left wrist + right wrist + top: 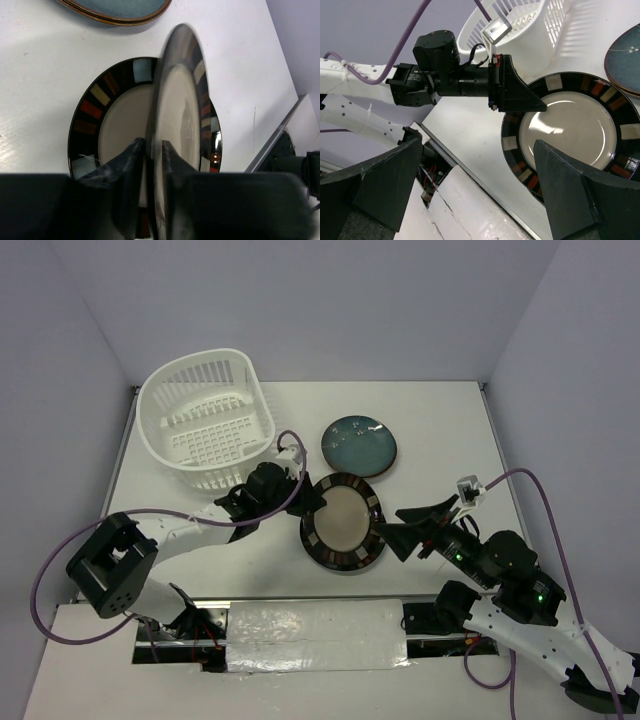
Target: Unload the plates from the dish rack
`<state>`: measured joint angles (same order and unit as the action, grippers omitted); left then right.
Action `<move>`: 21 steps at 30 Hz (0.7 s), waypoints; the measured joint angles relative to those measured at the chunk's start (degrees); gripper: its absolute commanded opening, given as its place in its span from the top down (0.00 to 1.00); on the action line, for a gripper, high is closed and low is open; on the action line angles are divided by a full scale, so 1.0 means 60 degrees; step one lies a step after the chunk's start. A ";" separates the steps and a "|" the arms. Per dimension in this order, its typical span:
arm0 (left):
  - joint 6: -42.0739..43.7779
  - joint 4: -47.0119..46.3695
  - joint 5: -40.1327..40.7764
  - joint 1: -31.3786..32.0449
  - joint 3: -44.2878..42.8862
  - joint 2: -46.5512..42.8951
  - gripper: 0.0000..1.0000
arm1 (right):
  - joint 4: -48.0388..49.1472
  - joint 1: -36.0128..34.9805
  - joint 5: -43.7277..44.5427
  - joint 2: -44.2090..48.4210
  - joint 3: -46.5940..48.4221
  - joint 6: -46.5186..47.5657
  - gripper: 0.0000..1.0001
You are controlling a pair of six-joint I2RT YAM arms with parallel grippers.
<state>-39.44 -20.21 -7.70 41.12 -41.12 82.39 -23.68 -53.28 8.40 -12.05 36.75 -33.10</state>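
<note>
The white dish rack (205, 420) stands at the back left; no plate shows in it. A teal-blue plate (359, 445) lies flat on the table to its right. A beige-centred plate with a black rim (112, 117) lies flat at mid-table. My left gripper (153, 145) is opening at the rim of a second such plate (177, 100), tilted just above the flat one. From above they overlap (343, 523), with the left gripper (305, 502) at their left edge. My right gripper (415, 525) is open and empty, just right of them.
The table's raised near edge (485, 160) runs under my right arm. In the right wrist view, the rack (520, 30) is behind the left gripper (512, 92) and the teal plate (625, 60) is at the right. Grey walls enclose the table.
</note>
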 measured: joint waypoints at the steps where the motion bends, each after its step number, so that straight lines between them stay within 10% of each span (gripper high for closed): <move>1: 0.0004 -0.0029 0.0062 0.0029 0.0000 0.0004 0.63 | 0.0000 0.0000 -0.0004 0.0000 0.0000 0.0000 0.01; 21: 0.0885 0.1075 0.2521 0.0812 -0.0608 0.0834 0.38 | 0.0000 0.0000 -0.0018 0.0117 0.0000 0.0000 0.01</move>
<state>-34.13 -13.76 7.42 46.00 -44.77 87.39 -23.68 -53.28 8.29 -11.35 36.75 -33.10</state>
